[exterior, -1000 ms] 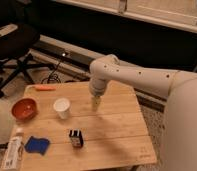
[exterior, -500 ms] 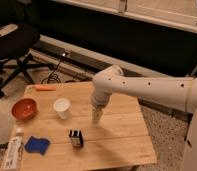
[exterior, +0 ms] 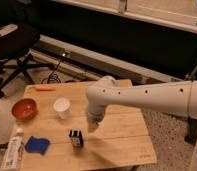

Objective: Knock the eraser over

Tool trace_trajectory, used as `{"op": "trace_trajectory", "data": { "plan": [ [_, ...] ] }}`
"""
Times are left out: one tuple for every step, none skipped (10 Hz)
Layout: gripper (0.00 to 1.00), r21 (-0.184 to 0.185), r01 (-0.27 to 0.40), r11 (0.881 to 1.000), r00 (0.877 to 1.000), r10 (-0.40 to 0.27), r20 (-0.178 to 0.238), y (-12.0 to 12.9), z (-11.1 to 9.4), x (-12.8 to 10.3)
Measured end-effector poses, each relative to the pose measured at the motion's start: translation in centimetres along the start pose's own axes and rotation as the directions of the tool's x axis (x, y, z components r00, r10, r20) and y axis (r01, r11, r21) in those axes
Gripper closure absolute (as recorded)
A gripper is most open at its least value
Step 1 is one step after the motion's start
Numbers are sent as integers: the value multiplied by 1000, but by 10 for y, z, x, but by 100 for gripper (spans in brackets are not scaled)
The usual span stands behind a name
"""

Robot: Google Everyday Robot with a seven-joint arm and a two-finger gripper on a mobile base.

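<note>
Now lowered toward lower centre of frame: gripper (exterior: 93,125), just right of upright eraser (exterior: 76,138); opening indeterminable. Not yet positioned for sideways push.

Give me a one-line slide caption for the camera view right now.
Gripper low over the wooden table, close beside the upright eraser, white cup behind.

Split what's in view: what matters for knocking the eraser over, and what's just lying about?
Job in hand:
- eraser, upright near the front of the table
- hand, low over the table, just right of the eraser

Lying about:
- white paper cup
- orange bowl
- blue cloth
- long white box
- orange stick
- office chair
</note>
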Motion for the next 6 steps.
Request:
{"op": "trace_trajectory", "data": {
  "plan": [
    [79,-11,-2,1000,1000,2,-10,5,2,-3],
    [91,-28,0,1000,1000,-1,-27,9,5,-9],
    [97,-44,4,999,999,-6,-40,12,7,-13],
    [100,-65,10,998,999,-13,-50,14,9,-20],
    [100,-79,17,997,999,-21,-50,15,11,-28],
    [100,-100,29,995,999,-33,-40,13,14,-41]
  ]
}}
